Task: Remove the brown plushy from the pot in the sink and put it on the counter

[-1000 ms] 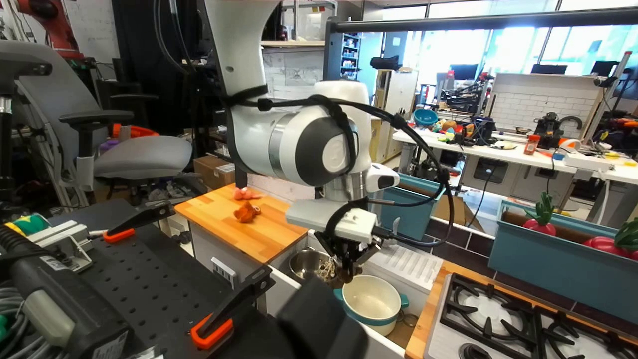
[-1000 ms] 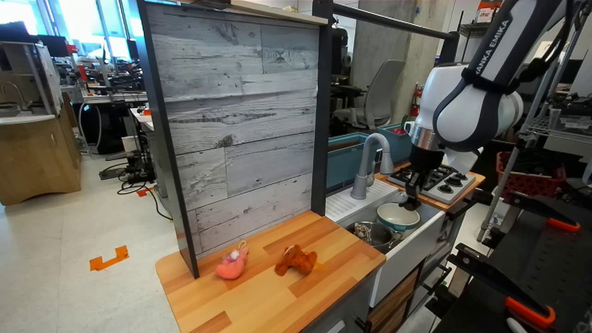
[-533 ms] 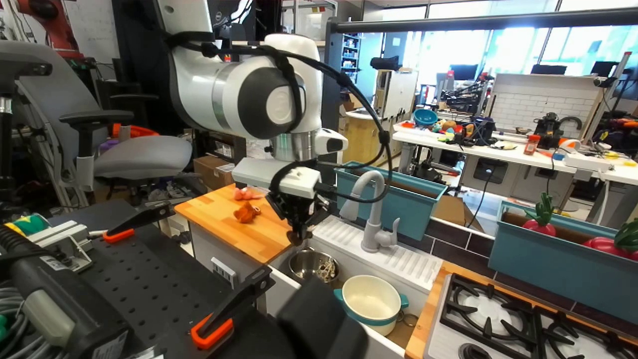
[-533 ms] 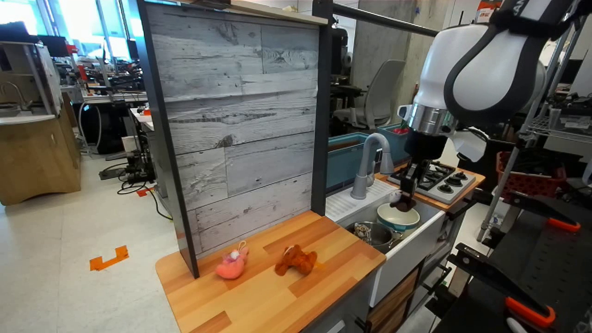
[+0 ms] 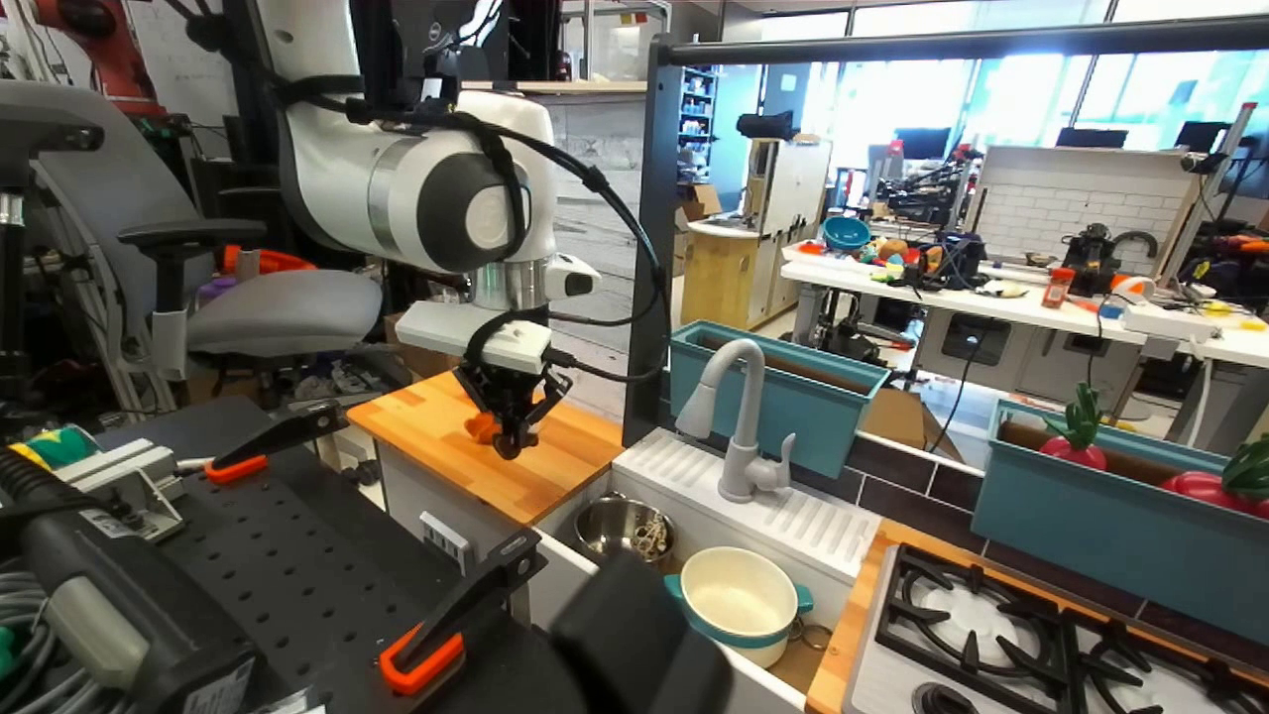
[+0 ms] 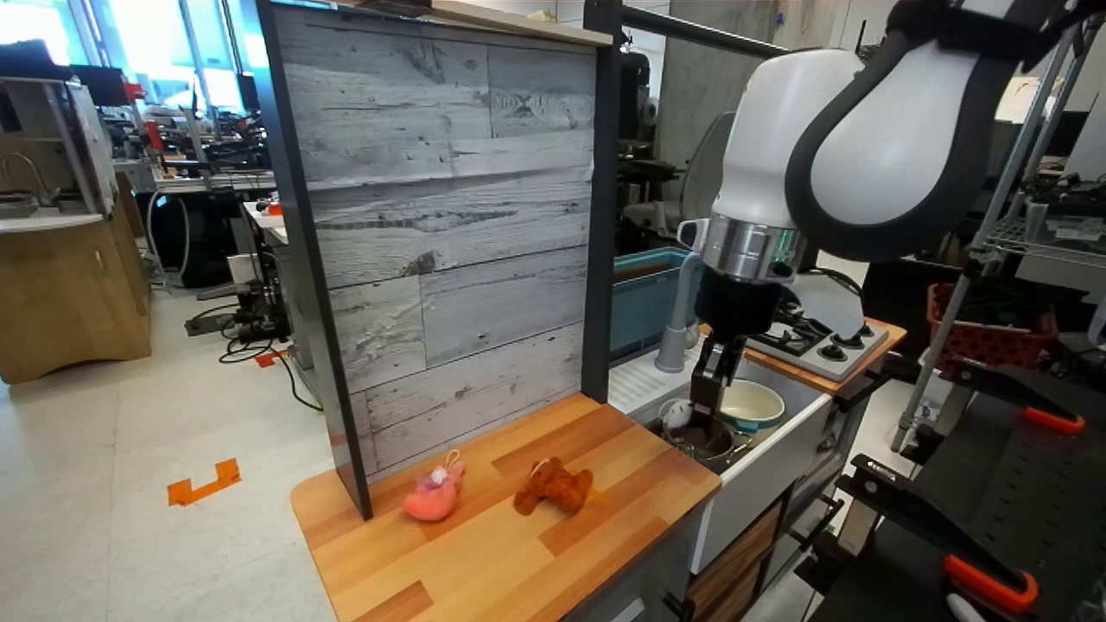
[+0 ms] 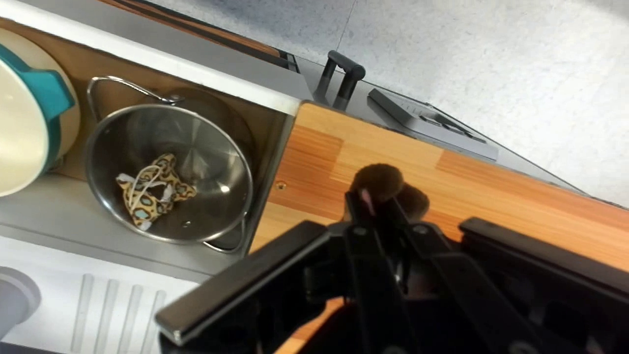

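The brown plushy point(image 7: 378, 181), dark and lumpy, is pinched between the fingertips of my gripper point(image 7: 376, 204). In an exterior view my gripper point(image 5: 511, 421) holds the plushy point(image 5: 510, 446) above the wooden counter point(image 5: 575, 426). In an exterior view my gripper point(image 6: 707, 402) and the plushy point(image 6: 702, 436) line up with the steel pot's mouth. The wrist view shows the counter point(image 7: 491, 191) beneath the plushy, near its sink-side edge. The pot point(image 5: 739, 590), cream inside with teal handles, stands in the white sink point(image 6: 769, 484); its visible inside is bare.
A steel pot point(image 7: 169, 123) holding a leopard-print toy point(image 7: 155, 191) stands in the sink by the counter. An orange-brown toy point(image 6: 553, 486) and a pink toy point(image 6: 435, 497) lie on the counter. A grey faucet point(image 5: 746, 426) and wooden back panel point(image 6: 458, 225) rise behind.
My gripper has carried the brown plushy from above the sink, near the cream pot, past the steel pot to above the counter. The pots and other toys have not moved.
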`<state>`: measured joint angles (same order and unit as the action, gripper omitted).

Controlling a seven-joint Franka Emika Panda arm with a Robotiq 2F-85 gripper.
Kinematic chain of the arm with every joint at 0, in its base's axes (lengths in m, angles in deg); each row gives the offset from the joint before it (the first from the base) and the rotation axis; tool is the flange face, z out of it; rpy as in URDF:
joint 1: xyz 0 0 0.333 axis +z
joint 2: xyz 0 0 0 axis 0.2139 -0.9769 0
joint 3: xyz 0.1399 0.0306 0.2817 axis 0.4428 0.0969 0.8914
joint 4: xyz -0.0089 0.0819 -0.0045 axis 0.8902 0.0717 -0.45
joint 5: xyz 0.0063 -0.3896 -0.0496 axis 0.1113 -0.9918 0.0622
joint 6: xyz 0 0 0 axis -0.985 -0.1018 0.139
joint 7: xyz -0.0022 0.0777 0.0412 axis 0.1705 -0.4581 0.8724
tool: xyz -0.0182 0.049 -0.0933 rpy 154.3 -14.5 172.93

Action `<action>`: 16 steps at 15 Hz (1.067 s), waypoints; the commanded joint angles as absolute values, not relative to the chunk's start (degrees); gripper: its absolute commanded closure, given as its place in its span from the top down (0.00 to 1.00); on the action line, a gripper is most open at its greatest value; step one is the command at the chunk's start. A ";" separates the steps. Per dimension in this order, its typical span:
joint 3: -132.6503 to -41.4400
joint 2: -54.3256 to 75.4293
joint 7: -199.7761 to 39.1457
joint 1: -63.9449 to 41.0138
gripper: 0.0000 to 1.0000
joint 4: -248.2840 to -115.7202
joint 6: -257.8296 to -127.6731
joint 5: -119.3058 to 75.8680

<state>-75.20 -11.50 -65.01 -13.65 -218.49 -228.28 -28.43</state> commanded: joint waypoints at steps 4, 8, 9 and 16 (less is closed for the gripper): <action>-74.15 -20.83 -60.97 -13.32 0.02 -209.15 -226.04 -28.91; -75.09 -24.01 -59.57 -12.46 0.36 -206.03 -225.40 -29.56; -75.35 -24.29 -59.24 -12.15 0.41 -205.71 -225.64 -29.87; -77.12 -16.82 -59.81 -10.48 0.92 -213.11 -226.25 -31.71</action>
